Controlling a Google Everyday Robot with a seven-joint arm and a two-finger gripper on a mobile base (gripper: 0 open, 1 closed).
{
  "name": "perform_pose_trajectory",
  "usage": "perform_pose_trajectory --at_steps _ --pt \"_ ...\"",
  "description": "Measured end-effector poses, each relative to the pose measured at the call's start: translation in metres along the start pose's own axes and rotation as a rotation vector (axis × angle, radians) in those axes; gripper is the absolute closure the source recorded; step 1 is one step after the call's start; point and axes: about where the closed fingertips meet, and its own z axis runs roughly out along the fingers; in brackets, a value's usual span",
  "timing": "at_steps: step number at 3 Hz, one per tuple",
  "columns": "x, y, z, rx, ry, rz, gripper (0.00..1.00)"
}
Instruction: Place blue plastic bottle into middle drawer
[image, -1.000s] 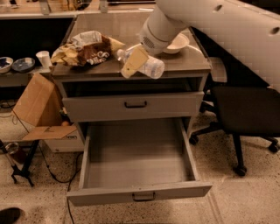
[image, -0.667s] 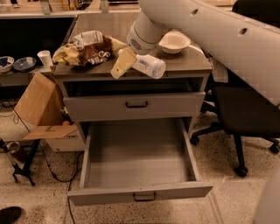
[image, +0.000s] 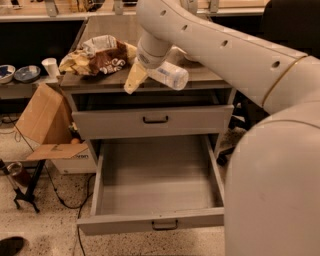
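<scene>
My gripper (image: 150, 76) is open at the blue plastic bottle (image: 170, 75), a clear ribbed bottle lying sideways. It lies at the front edge of the cabinet top (image: 210, 77), above the closed upper drawer front (image: 152, 120). One yellowish finger (image: 133, 80) shows on the bottle's left; the other is hidden behind it. The middle drawer (image: 155, 182) is pulled wide open below, with nothing on its grey floor. Its front panel with a small dark handle (image: 164, 225) is nearest me.
A brown-and-white snack bag (image: 100, 57) lies on the cabinet top at the left. A cardboard box (image: 45, 125) leans left of the cabinet, with a white cup (image: 51, 66) and bowls (image: 20, 73) behind. My arm (image: 270, 150) fills the right foreground.
My gripper has moved left and down by the bottle, which has stayed at the front edge of the cabinet top. The drawer has stayed open.
</scene>
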Motion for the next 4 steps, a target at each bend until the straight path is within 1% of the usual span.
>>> perform_pose_trajectory --at_steps 1,2,3,4 --pt "0.007 -0.012 0.028 0.013 0.073 0.017 0.00" --pt "0.011 -0.016 0.039 0.011 0.110 0.028 0.17" --pt "0.008 -0.018 0.034 0.011 0.110 0.028 0.41" --pt "0.007 -0.020 0.026 0.015 0.110 0.028 0.72"
